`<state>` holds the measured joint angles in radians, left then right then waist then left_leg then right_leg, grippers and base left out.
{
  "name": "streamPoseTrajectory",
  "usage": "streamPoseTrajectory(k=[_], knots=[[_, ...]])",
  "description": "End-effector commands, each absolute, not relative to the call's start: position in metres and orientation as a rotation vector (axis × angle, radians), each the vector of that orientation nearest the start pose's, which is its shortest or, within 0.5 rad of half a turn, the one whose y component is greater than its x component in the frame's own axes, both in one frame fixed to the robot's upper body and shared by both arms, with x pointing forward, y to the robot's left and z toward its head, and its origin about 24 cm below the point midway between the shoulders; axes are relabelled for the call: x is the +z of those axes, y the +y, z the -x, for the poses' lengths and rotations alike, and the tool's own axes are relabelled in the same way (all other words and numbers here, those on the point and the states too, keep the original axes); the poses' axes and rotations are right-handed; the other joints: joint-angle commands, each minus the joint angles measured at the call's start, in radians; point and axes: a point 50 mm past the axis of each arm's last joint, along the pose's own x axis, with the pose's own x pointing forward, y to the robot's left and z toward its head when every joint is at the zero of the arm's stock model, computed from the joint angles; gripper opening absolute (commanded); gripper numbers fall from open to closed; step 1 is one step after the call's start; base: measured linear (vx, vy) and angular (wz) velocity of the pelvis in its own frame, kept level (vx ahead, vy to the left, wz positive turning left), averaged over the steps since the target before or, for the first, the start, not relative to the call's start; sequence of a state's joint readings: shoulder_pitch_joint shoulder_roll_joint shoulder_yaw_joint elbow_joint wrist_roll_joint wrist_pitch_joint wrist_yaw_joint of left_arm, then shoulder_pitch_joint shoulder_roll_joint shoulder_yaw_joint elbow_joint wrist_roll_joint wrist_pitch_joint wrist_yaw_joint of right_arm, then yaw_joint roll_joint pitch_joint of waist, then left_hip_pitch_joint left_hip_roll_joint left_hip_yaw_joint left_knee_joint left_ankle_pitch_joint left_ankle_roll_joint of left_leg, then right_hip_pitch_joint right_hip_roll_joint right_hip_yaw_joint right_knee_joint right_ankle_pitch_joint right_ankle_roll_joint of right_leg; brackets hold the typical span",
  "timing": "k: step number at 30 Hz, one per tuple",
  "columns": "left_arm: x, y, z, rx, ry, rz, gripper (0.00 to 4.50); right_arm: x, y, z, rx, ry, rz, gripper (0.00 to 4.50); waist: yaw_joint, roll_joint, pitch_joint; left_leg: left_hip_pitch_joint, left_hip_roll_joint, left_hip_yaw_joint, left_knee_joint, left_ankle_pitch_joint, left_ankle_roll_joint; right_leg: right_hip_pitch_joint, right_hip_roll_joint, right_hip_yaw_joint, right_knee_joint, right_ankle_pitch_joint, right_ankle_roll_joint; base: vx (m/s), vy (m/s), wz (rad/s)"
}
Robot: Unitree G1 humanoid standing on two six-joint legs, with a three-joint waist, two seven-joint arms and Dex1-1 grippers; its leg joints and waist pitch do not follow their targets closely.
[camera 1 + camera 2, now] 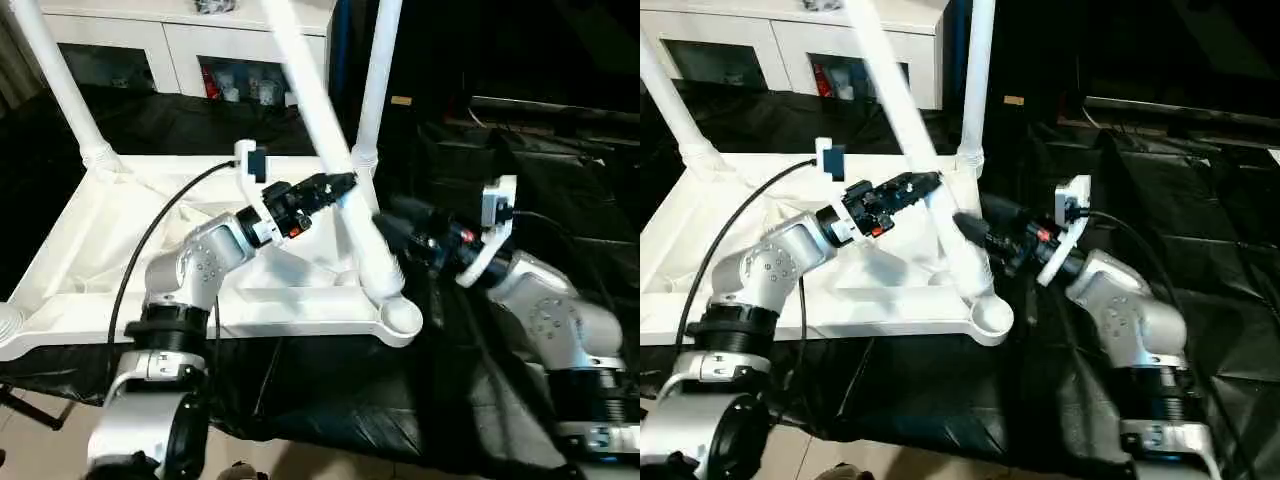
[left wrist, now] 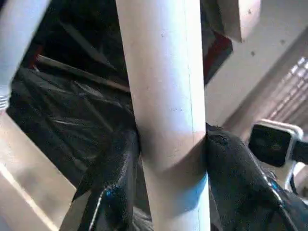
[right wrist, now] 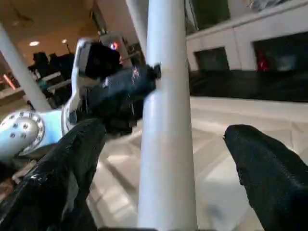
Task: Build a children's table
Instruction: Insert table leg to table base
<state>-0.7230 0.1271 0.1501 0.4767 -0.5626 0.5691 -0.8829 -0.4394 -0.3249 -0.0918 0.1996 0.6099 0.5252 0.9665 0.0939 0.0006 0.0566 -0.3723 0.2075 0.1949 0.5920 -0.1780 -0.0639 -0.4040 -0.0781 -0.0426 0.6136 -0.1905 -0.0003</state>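
Leaning leg (image 1: pixel 335 160) held over the near right corner socket (image 1: pixel 402 318) of the upturned table top (image 1: pixel 120 250).

The leg's long axis is seen to run from the far upper left down to the near right, its foot resting at the socket but tilted, not upright. It is pinched at mid-length between the fingers of the left gripper (image 1: pixel 345 183), which is the farther one. The right gripper (image 1: pixel 385 222) is held just beside the lower shaft with its jaws spread wide, the leg passing between them untouched. Two seated legs (image 1: pixel 375 85) are shown at the far corners. Open room lies to the right over the black cloth (image 1: pixel 560 190); the top's near edge is close to the socket.
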Motion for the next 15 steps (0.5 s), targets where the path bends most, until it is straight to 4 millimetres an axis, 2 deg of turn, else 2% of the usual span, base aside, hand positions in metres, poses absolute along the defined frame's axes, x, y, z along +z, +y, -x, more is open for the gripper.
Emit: streamPoseTrajectory(k=[1,6,10,15], knots=[[0.143,0.101,-0.352,-1.098,0.079,0.529,1.88,0.112,-0.158,-0.307,1.07,0.128,-0.352,4.5,0.006,-0.01,-0.075,0.013,0.014,-0.008,-0.057,-0.109,0.047,0.063,-0.05,0.029,-0.057,-0.022,-0.263,0.0,0.0,0.0],[0.146,0.098,-0.347,-1.166,0.078,0.484,1.88,0.11,-0.158,-0.305,1.085,0.208,-0.34,4.5,0.009,-0.009,-0.076,0.013,0.015,-0.008,-0.057,-0.095,0.044,0.062,-0.052,0.03,-0.056,-0.037,-0.257,0.0,0.0,0.0],[0.146,0.096,-0.345,-1.192,0.085,0.45,1.88,0.109,-0.159,-0.304,1.091,0.242,-0.321,4.5,0.011,-0.013,-0.075,0.012,0.015,-0.007,-0.056,-0.094,0.045,0.061,-0.052,0.03,-0.054,-0.033,-0.258,0.0,0.0,0.0],[0.149,0.094,-0.34,-1.255,0.079,0.407,1.87,0.106,-0.152,-0.303,1.101,0.289,-0.218,4.5,0.014,-0.015,-0.075,0.011,0.015,-0.007,-0.056,-0.09,0.039,0.06,-0.053,0.031,-0.053,-0.048,-0.246,0.0,0.0,0.0]])
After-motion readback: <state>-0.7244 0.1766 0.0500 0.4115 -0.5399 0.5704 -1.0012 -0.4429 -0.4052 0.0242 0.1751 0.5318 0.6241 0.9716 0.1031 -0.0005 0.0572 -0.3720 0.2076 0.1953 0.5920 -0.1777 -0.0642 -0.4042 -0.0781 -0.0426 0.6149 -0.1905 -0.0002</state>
